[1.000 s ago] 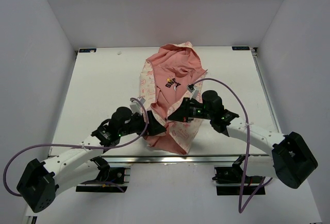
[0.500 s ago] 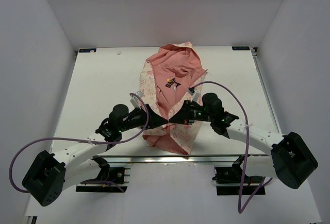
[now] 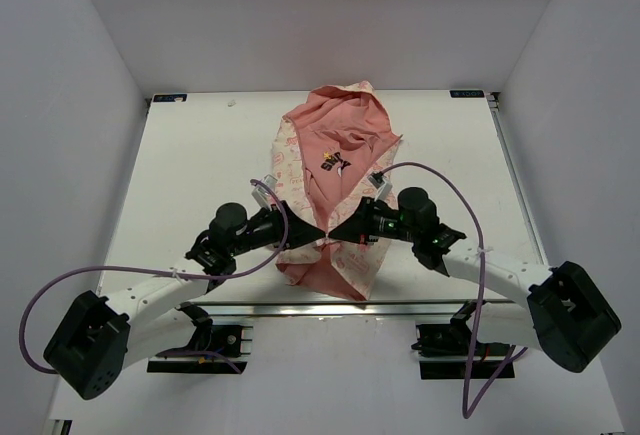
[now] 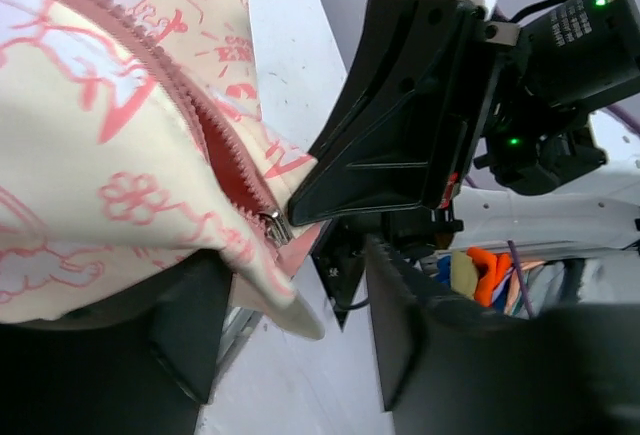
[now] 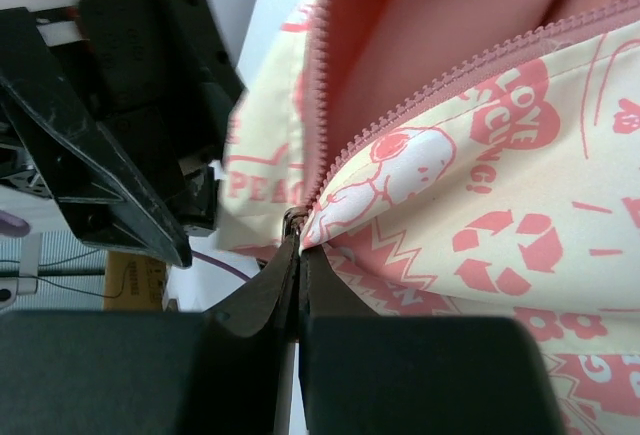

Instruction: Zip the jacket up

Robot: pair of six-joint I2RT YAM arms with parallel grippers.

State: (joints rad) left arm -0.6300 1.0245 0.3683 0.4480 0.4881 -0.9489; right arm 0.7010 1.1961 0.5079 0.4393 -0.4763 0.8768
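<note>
The jacket [image 3: 335, 155] lies in the middle of the table, cream with pink print, its salmon lining [image 3: 340, 130] showing at the far end. My two grippers meet tip to tip at its lower front. My right gripper [image 3: 336, 232] is shut on the metal zipper pull [image 5: 294, 221] at the bottom of the pink zipper [image 5: 470, 60]; in the right wrist view its fingertips [image 5: 300, 247] are pressed together. My left gripper [image 3: 315, 234] is open, and in the left wrist view [image 4: 295, 275] the jacket's hem corner [image 4: 285, 305] hangs between its jaws, just below the slider [image 4: 275, 227].
The white table [image 3: 180, 175] is walled in by white panels at the left, right and back. The jacket's lower hem lies close to the table's near edge [image 3: 400, 302]. Purple cables [image 3: 440, 180] loop over both arms.
My left gripper has risen a little at the jacket's hem, where its tip meets the right gripper. The right gripper has barely shifted and stays shut.
</note>
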